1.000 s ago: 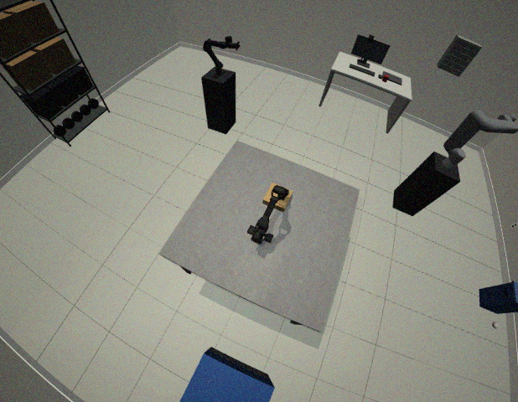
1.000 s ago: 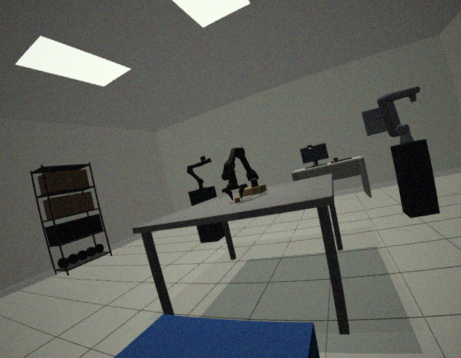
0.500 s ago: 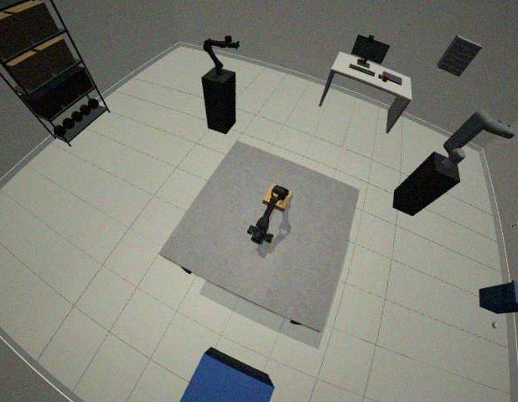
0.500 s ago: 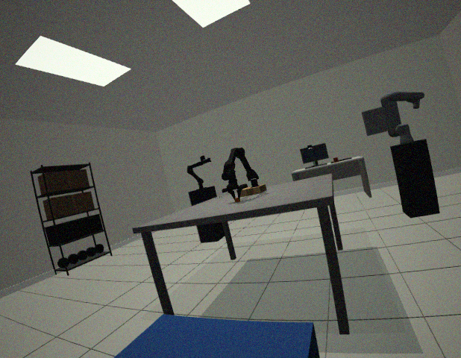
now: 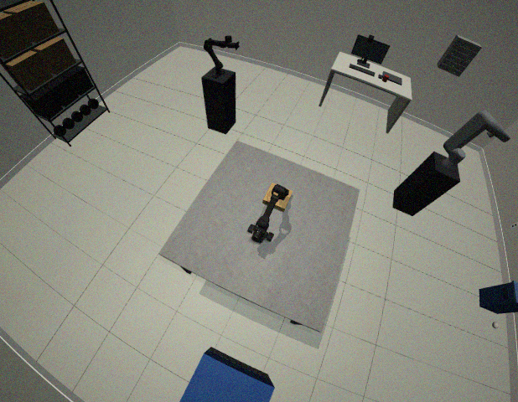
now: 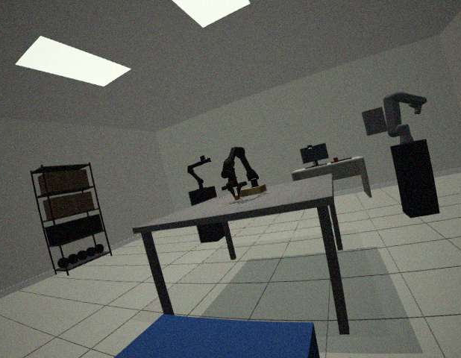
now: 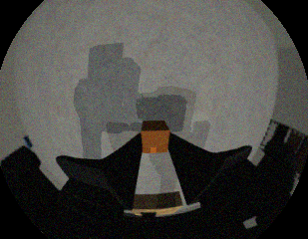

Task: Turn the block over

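Note:
A small orange block (image 7: 154, 141) (image 6: 236, 198) is between the fingertips, at or very near the table top (image 5: 215, 208) (image 6: 292, 192). In the wrist view its orange face is toward the camera, with a slightly brighter patch at the lower edge, and its far side is dark. Whether that patch is the mark, I cannot tell. My gripper (image 7: 154, 135) (image 6: 236, 195) points down and is shut on the block, one finger on each side. In the top view the gripper hides the block.
The arm stands on a wooden base block (image 5: 269, 201) (image 6: 258, 189) behind the gripper. The arm's shadow falls on the table beside it. Two other arms on black pedestals (image 5: 219, 101) (image 5: 426, 183), a shelf rack, a desk and blue boxes stand away from the table.

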Controlling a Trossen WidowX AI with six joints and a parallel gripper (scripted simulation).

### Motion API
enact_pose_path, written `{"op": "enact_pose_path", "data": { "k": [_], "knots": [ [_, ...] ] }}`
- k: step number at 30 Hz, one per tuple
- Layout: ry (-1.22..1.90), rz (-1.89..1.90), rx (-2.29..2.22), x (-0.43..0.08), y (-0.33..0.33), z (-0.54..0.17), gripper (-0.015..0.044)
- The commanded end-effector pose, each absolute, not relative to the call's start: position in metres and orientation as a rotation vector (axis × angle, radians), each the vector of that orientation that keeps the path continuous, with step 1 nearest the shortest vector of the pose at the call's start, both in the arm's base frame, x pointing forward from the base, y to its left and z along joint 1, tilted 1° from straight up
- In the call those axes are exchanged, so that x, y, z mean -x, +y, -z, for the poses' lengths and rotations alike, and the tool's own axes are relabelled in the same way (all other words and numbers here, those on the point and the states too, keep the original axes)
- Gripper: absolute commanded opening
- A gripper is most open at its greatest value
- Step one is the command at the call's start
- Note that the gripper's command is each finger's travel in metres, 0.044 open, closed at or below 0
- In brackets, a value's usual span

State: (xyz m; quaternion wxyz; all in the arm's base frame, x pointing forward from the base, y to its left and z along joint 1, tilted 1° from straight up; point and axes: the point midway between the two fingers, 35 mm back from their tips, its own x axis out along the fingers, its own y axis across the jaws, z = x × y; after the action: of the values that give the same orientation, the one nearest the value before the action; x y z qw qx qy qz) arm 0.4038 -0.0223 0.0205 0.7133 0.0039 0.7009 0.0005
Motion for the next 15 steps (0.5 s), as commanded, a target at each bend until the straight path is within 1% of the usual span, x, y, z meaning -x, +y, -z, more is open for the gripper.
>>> {"op": "enact_pose_path", "data": {
  "k": [1, 15],
  "knots": [
    [1.543, 0.002, -0.007, -0.4052, -0.0227, -0.0292, 0.0000],
    [1.368, 0.003, -0.009, -0.4092, -0.0231, -0.0206, 0.0000]
  ]
}}
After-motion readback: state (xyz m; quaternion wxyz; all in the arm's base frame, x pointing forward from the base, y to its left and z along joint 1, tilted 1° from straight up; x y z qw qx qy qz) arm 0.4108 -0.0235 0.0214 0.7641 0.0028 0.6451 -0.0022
